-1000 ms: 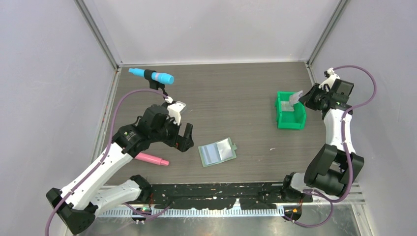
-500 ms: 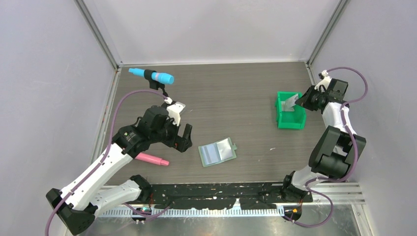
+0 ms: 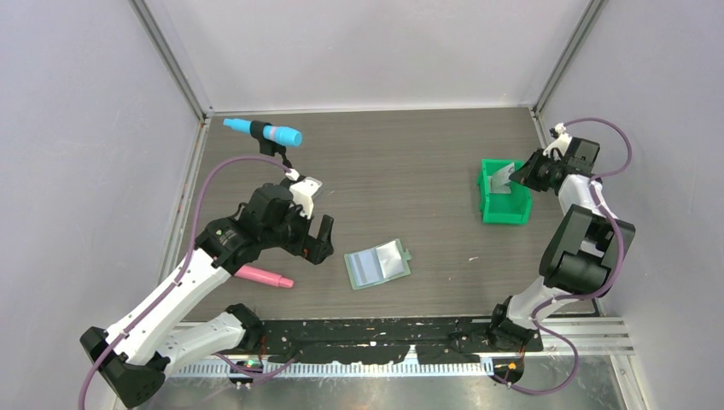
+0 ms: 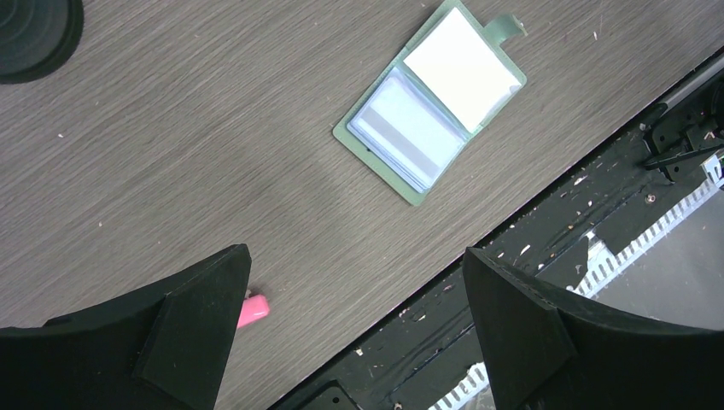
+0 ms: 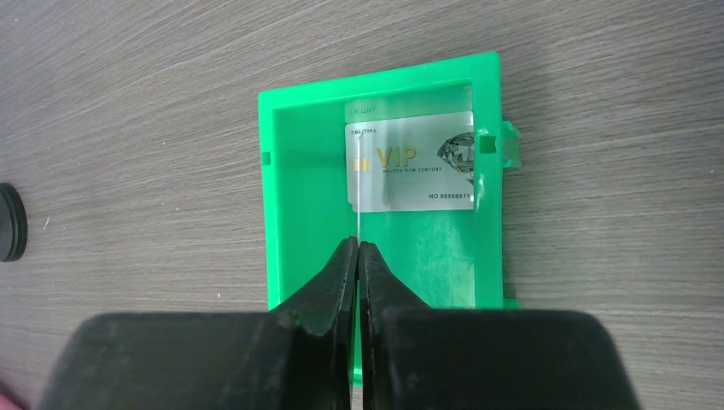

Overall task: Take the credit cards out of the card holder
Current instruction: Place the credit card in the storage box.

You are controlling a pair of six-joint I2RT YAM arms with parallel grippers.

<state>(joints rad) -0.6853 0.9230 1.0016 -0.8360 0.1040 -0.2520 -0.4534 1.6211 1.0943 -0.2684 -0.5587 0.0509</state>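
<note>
Pinching a credit card edge-on, your right gripper is hovering over the green bin at the top view's right, where a second card is lying flat. Your left gripper is gaping wide; the card holder is lying open at centre.

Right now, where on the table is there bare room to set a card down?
Widest bare patch: table centre, bordered by the blue marker, green bin and card holder. Another lies between card holder and bin. Crowded on the left, where the left pincer hangs near the pink marker.
</note>
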